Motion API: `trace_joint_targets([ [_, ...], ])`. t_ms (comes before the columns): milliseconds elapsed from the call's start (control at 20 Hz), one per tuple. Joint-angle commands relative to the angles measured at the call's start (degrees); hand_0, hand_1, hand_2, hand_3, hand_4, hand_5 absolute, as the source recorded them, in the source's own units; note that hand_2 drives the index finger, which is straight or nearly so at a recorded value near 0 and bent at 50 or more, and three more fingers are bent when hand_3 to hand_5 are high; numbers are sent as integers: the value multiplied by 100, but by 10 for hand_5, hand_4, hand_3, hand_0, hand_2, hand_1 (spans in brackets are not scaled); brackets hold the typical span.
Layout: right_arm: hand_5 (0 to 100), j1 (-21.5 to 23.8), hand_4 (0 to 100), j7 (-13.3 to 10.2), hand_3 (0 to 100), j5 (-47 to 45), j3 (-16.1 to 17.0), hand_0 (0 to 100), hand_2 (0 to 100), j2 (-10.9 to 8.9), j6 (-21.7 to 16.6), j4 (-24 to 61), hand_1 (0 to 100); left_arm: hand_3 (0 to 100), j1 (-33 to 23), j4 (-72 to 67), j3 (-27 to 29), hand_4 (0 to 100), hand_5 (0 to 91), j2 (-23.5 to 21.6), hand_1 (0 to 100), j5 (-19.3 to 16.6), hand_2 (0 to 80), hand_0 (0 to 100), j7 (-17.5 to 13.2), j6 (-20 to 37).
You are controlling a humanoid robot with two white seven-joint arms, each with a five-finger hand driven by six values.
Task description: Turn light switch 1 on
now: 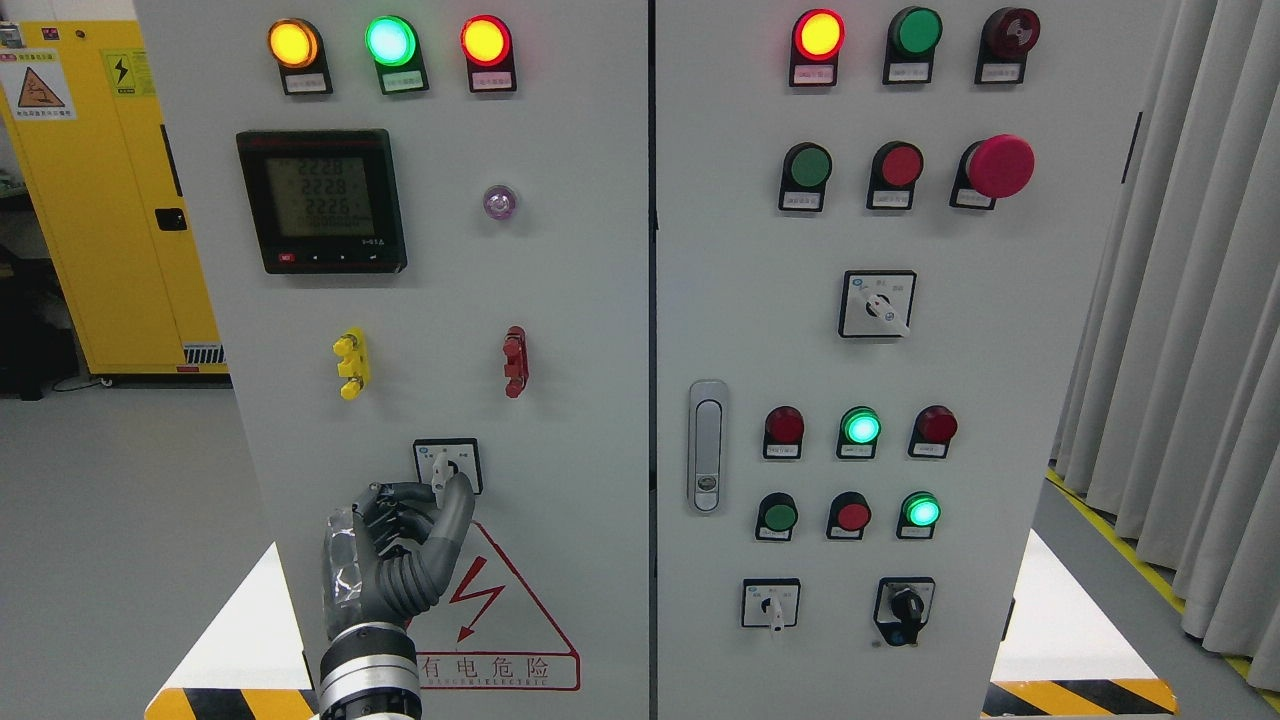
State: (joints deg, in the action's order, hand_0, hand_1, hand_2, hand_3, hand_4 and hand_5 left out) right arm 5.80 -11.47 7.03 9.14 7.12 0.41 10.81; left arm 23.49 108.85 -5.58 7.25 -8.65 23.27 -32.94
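Left hand (395, 545) raised from the bottom edge against the left door of a grey cabinet (580, 330), palm toward the panel. Fingers (385, 515) partly curled and bunched together, thumb (455, 510) stretched up and to the right. Thumb tip touching or just beside the white lever of the small switch (447, 466), low on the left door, above the red warning triangle (500, 610). Cannot tell whether anything really presses the lever; nothing clamped between thumb and fingers, lever standing roughly upright. Wrist covering the lower left corner of the triangle.

Above the switch, a yellow clip (352, 363) and a red clip (515, 361) side by side but well apart; higher still, a dark meter (321, 200) with lit digits and a small clear lamp (499, 202) to its right. Across the top of the left door, three glowing lamps: amber (293, 43), green (390, 40), red (485, 41).

On the right door, a door handle (707, 445) near the seam, rows of red and green buttons, a big red mushroom button (1000, 166), and three more rotary switches. Yellow locker (110, 200) behind at left, grey curtain (1190, 320) at right
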Motion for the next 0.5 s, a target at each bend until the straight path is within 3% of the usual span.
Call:
trace_joint_targets([
  [0,0,0,0,-4,0,0,0,0,40,0,3,0,500,878,59,-57,-5,803,842,22,665,-14,595,237,2,-2],
  [450,0,0,0,5,0,0,0,0,40,0,3,0,500,882,68,-83,4,803,843,39,657,-14,602,245,2,-2],
])
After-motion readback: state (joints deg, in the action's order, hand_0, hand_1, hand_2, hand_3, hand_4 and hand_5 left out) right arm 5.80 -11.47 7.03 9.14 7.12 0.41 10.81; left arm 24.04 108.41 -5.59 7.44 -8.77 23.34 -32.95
